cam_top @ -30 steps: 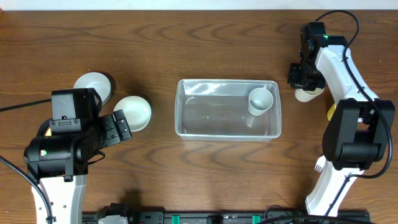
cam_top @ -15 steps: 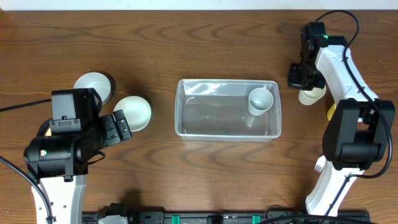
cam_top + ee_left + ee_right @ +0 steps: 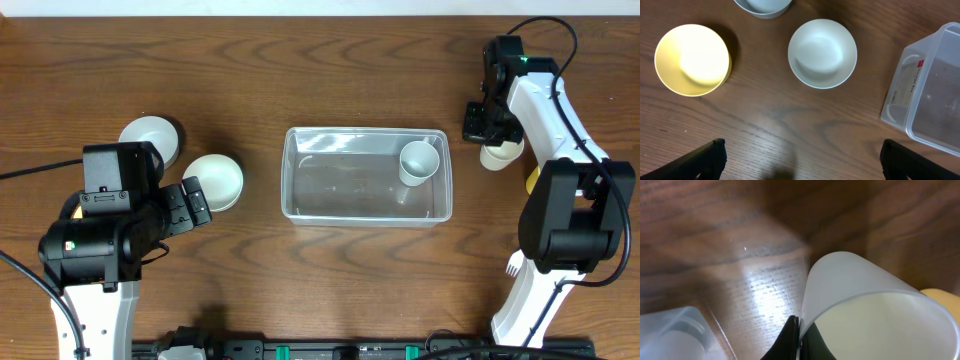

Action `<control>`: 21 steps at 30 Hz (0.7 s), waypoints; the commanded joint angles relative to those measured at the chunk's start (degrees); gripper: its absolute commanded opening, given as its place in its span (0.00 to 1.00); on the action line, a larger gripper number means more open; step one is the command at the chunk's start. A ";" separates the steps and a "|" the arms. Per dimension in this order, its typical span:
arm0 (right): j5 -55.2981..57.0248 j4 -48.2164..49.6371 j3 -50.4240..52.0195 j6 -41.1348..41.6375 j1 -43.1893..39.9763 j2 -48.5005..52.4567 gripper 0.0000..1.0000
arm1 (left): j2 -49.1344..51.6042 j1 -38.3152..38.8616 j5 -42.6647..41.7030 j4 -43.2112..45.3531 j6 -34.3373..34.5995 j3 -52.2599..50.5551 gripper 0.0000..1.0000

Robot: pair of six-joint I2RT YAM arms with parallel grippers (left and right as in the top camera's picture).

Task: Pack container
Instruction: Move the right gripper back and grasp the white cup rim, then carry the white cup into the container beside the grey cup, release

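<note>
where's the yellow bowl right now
In the left wrist view the yellow bowl sits at the picture's left, apart from the white bowl to its right.

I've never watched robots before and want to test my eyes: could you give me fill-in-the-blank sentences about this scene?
The clear container holds one ___.
The right gripper is shut on the ___ of a second cup outside it.
The left gripper stands ___, holding nothing.
In the left wrist view, the bowl left of the white bowl is ___.
Missing: cup; rim; open; yellow.
</note>
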State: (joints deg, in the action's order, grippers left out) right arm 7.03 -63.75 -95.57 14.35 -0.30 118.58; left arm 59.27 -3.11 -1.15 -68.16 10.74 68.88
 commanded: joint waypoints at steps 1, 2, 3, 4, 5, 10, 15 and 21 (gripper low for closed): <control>0.02 -0.96 -2.86 -1.84 1.49 -6.49 0.01 | 0.20 -0.09 0.11 -0.17 0.55 0.59 0.98; 0.04 -1.40 -3.32 -1.86 2.01 -8.55 0.01 | 0.20 -0.09 0.11 -0.17 0.52 0.59 0.98; -0.09 -1.68 -3.69 -2.34 2.58 -10.51 0.01 | 0.20 -0.09 0.11 -0.17 0.52 0.59 0.98; -0.42 -1.86 -4.00 -2.95 3.37 -12.76 0.01 | 0.20 -0.09 0.11 -0.17 0.52 0.59 0.98; -0.74 -1.86 -4.15 -3.85 4.37 -15.30 0.01 | 0.20 -0.09 0.11 -0.17 0.52 0.59 0.98; -1.09 -1.92 -4.15 -7.04 11.32 -25.00 0.01 | 0.20 -0.09 0.11 -0.17 0.55 0.59 0.98; -2.47 -3.13 -4.13 -8.57 21.05 -27.93 0.01 | 0.20 -0.09 0.11 -0.17 0.55 0.59 0.98; -3.91 -3.19 -3.52 -8.61 30.14 -24.41 0.01 | 0.20 -0.09 0.09 -0.17 0.55 0.59 0.98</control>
State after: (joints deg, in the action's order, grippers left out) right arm 4.19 -66.72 -99.83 6.92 27.14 91.72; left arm 59.27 -3.11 -1.13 -68.16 10.72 68.88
